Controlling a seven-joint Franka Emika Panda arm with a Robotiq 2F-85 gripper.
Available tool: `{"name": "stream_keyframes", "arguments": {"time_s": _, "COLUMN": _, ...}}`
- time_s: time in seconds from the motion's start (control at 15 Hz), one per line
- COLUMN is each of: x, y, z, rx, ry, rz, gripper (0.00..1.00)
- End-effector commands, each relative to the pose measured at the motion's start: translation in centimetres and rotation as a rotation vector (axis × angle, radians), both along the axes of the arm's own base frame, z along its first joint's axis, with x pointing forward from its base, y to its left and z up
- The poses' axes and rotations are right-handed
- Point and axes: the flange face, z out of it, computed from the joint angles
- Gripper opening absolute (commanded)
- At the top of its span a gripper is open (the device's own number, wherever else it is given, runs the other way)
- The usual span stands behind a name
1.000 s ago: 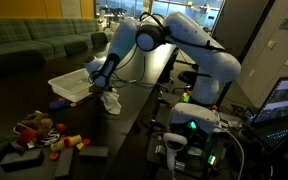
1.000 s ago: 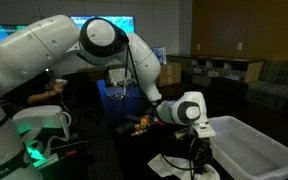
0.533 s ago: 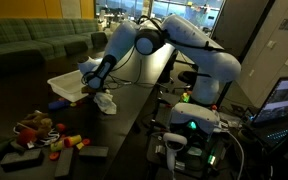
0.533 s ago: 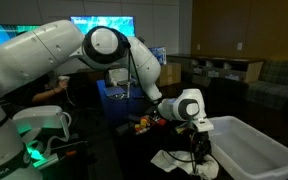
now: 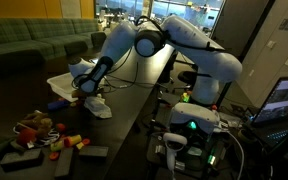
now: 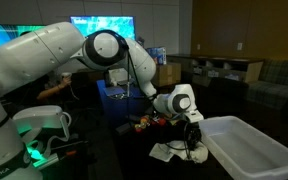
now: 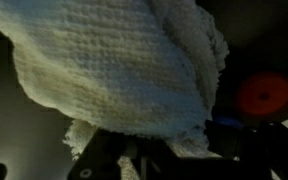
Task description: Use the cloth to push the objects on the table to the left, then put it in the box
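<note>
My gripper [image 5: 87,92] is shut on a white cloth [image 5: 97,106] and holds it low over the dark table, just in front of the white box [image 5: 66,84]. In an exterior view the cloth [image 6: 180,153] hangs under the gripper [image 6: 191,142] beside the white box [image 6: 249,150]. In the wrist view the cloth [image 7: 124,70] fills most of the frame and the dark fingers show at the bottom. Small colourful objects [image 5: 64,141] lie on the table near a stuffed toy [image 5: 34,127]; a red object [image 7: 263,95] shows past the cloth.
A dark flat block [image 5: 92,153] lies near the table's front. A green sofa [image 5: 34,45] stands behind the table. The robot base with green lights [image 5: 192,125] and cables sits beside the table edge.
The gripper with the cloth has moved across the table toward the colourful objects, dragging the cloth along.
</note>
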Motion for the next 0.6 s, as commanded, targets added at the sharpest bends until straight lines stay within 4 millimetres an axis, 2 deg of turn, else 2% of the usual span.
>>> {"name": "stream_keyframes", "arguments": {"time_s": 0.0, "x": 0.5, "y": 4.2, "z": -0.2, "rx": 0.026, "ry": -0.035, "rz": 0.072, "gripper": 0.14}}
{"name": "stream_keyframes", "arguments": {"time_s": 0.53, "x": 1.2, "y": 13.8, "z": 0.5, "rx": 0.062, "ry": -0.077, "rz": 0.184, "gripper": 0.14}}
